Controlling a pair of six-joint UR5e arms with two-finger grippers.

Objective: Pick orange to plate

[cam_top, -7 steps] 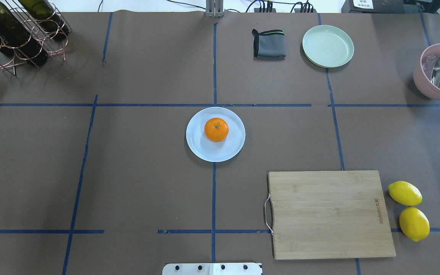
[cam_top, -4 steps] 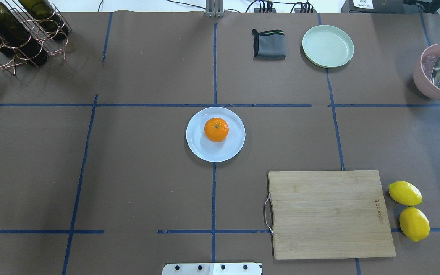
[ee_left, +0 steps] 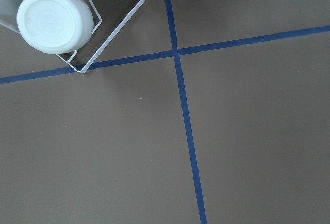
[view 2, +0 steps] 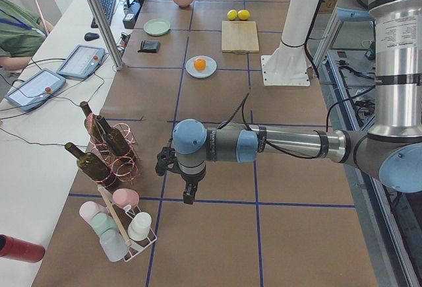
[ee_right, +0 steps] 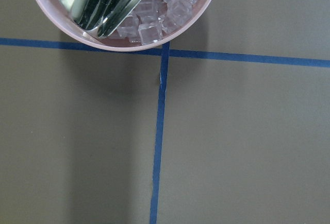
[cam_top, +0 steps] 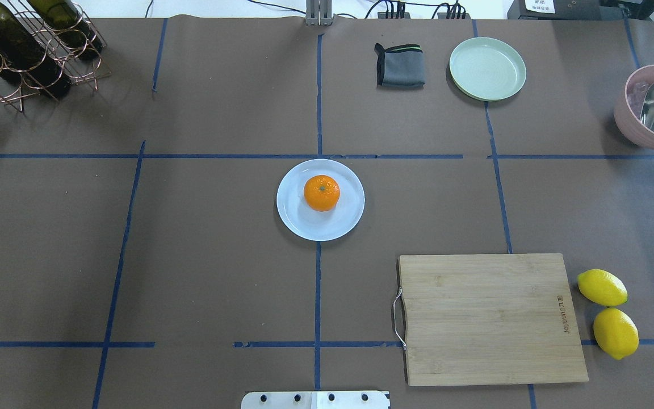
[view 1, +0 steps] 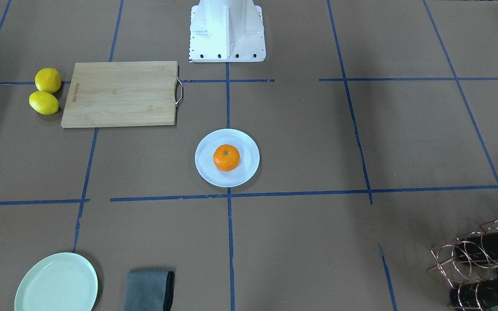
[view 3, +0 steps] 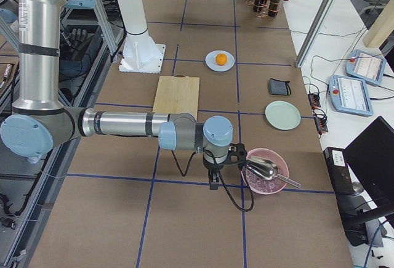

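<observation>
The orange [cam_top: 321, 192] rests on the white plate [cam_top: 304, 228] at the table's centre, stem dot up; both also show in the front-facing view as orange [view 1: 226, 157] and plate [view 1: 206, 173]. No gripper is near them. My left gripper [view 2: 190, 193] hangs far off at the table's left end, beside the wine rack. My right gripper [view 3: 213, 183] hangs at the right end, next to the pink bowl. Each gripper shows only in a side view, so I cannot tell whether it is open or shut.
A bamboo cutting board [cam_top: 491, 318] lies front right with two lemons [cam_top: 602, 287] beside it. A mint plate [cam_top: 487, 68] and grey cloth [cam_top: 399, 65] sit at the back. Pink bowl of ice with scoop [cam_top: 650, 108], wine rack [cam_top: 26, 51], cup rack [view 2: 122, 227].
</observation>
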